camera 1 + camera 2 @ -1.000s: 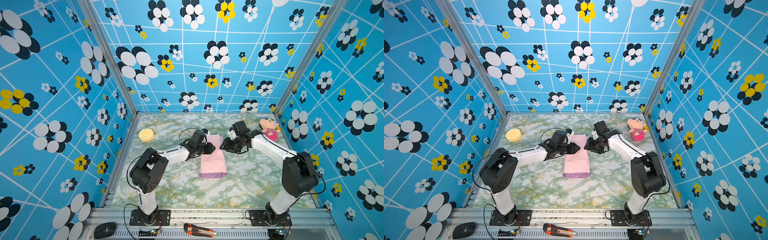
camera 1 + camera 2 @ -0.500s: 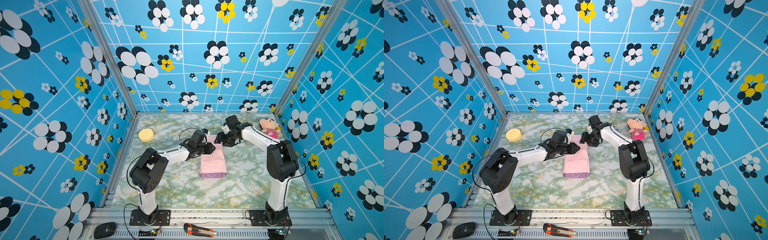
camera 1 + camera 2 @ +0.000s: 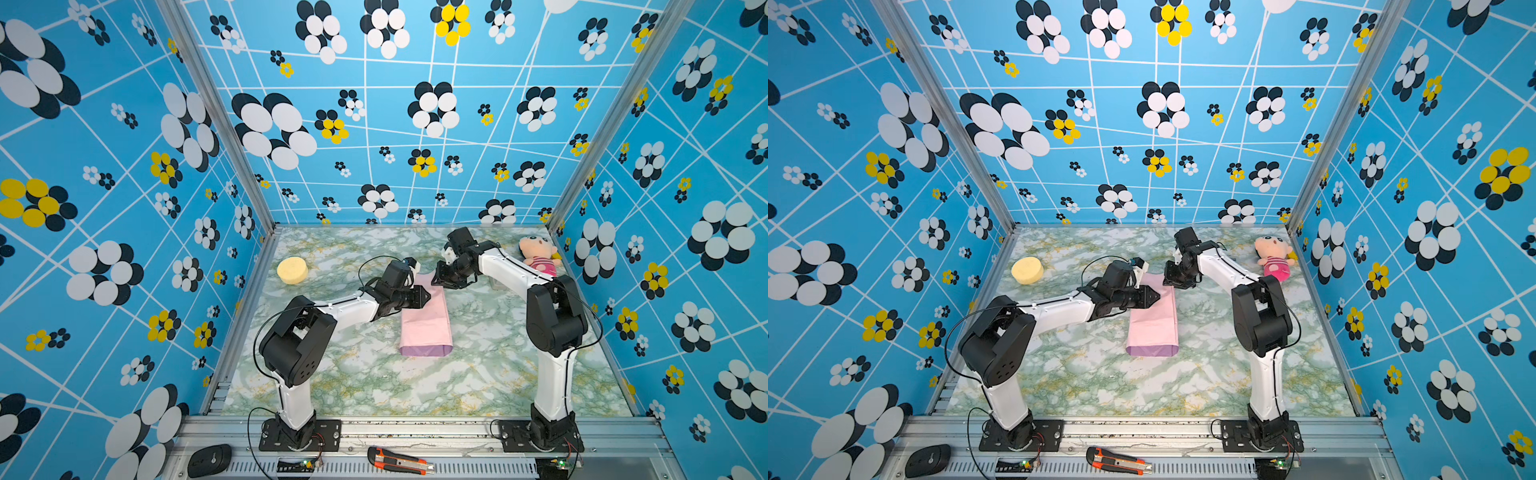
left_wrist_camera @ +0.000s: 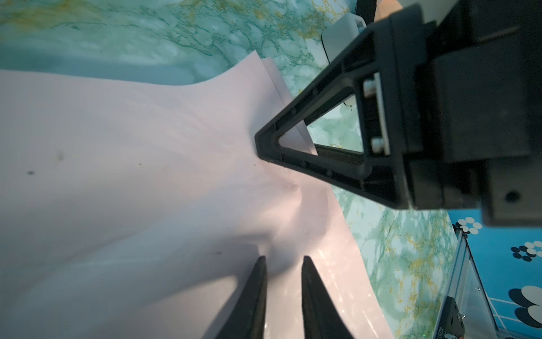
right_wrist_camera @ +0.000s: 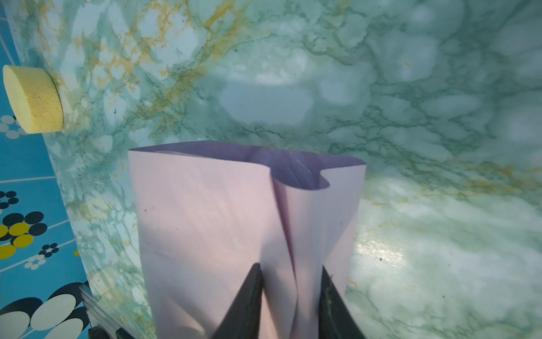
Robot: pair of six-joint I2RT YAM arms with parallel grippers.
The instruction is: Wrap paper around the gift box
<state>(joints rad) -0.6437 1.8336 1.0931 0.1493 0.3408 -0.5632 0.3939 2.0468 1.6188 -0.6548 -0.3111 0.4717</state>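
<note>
The paper (image 3: 424, 324) is folded into a pink tube, dead centre on the table (image 3: 353, 374), running 12 to 6, with lilac showing at its open 6 o'clock end. The left gripper (image 4: 283, 259) reaches in from 9, tips a small gap apart, resting on the pink. The right gripper (image 5: 290, 270) straddles a raised fold at the 12 o'clock end; can't tell if it's biting. Yellow sponge (image 3: 292, 270) at 10, plush doll (image 3: 538, 255) at 2.
</note>
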